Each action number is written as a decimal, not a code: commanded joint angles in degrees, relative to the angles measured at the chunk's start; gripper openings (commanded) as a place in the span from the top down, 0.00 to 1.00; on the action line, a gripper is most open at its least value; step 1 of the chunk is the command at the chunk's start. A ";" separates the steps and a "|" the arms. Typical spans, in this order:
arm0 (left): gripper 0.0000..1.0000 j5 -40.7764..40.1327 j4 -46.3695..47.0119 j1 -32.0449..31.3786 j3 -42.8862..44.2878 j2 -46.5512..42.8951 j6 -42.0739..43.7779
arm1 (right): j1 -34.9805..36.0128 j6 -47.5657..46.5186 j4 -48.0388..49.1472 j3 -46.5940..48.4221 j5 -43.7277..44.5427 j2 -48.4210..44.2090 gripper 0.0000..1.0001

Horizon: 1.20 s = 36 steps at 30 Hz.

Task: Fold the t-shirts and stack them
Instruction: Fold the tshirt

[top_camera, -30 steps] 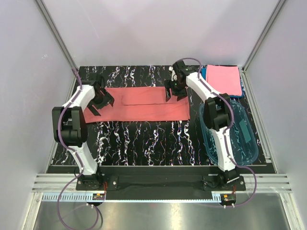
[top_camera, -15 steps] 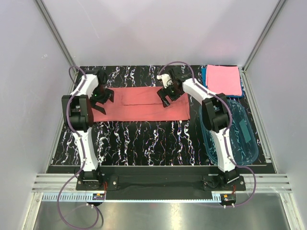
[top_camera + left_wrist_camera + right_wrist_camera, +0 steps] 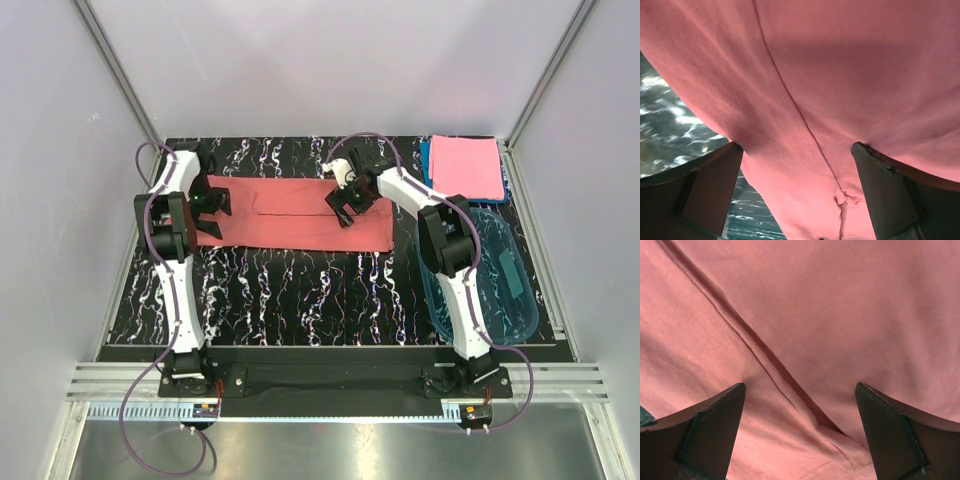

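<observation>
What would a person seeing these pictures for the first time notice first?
The salmon t-shirt stands out: folded into a long band, it lies flat across the far half of the black table. The left gripper hangs open over its left end, the right gripper open right of its middle. A folded pink t-shirt lies in the far right corner, behind a clear blue tub.

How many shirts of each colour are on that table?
Coral shirt, spread out long in the middle: 1
Pink shirt, folded, far right corner: 1
Blue shirt, folded, under the pink one, only its edges showing: 1
Total: 3
</observation>
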 commanded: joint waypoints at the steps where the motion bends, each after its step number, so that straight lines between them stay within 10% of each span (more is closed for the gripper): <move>1: 0.01 -1.87 -3.02 -0.03 6.63 3.71 2.09 | 1.83 4.10 -0.22 -4.09 3.32 -1.00 0.00; 14: 0.01 -7.58 7.61 -5.55 14.19 8.02 23.59 | 19.58 28.00 -2.08 -25.89 3.09 -12.96 0.00; 26: 0.02 -16.96 20.51 -8.20 5.96 -7.66 55.95 | 26.18 32.51 -8.19 -16.25 3.33 -21.75 0.00; 36: 0.08 -18.76 12.74 -12.07 8.21 -9.04 36.14 | 23.02 34.26 -14.10 -17.11 24.89 -31.14 0.00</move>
